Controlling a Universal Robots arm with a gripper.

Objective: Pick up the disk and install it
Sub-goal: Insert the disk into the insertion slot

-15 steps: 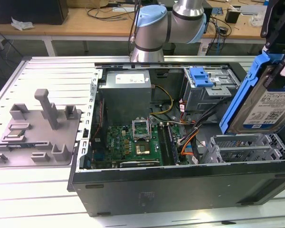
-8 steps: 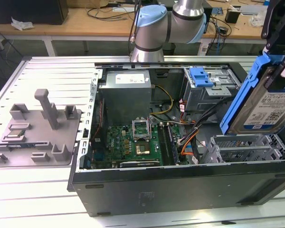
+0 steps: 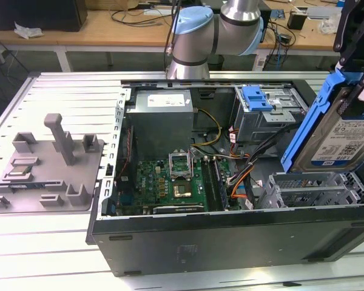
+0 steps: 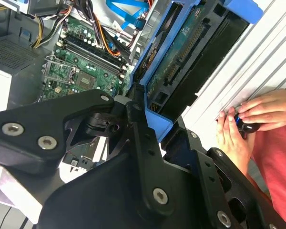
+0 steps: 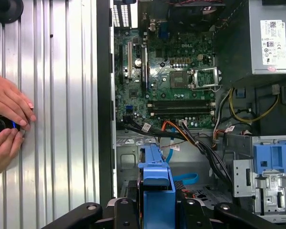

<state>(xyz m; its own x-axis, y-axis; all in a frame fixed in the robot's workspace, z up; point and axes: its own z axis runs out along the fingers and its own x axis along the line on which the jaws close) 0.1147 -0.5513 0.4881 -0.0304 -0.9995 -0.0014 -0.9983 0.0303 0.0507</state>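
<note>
Pick-up done: black linkage gripper (image 5: 156,210) clamped on flat rectangular silver metal disk w/ white-blue label in blue plastic carrier (image 3: 346,136). Disk held tilted, airborne at exterior view's right, above grey metal drive cage (image 3: 312,193) of open black computer case (image 3: 230,237). Install outstanding; disk not seated.

- The drive cage (image 3: 315,191) on the exterior view's right appears open from above. The disk (image 3: 340,136) hangs tilted over it, apart.
- A cable bundle (image 3: 242,173) crowds the cage's inner side.
- The motherboard (image 3: 170,182) sits low with room above; the power supply (image 3: 161,115) stands taller beside it.
- A person's hands (image 5: 9,102) rest on the slatted table (image 5: 62,119), outside the case wall.
- A grey fixture (image 3: 54,163) with upright posts occupies the table on the exterior view's left.
</note>
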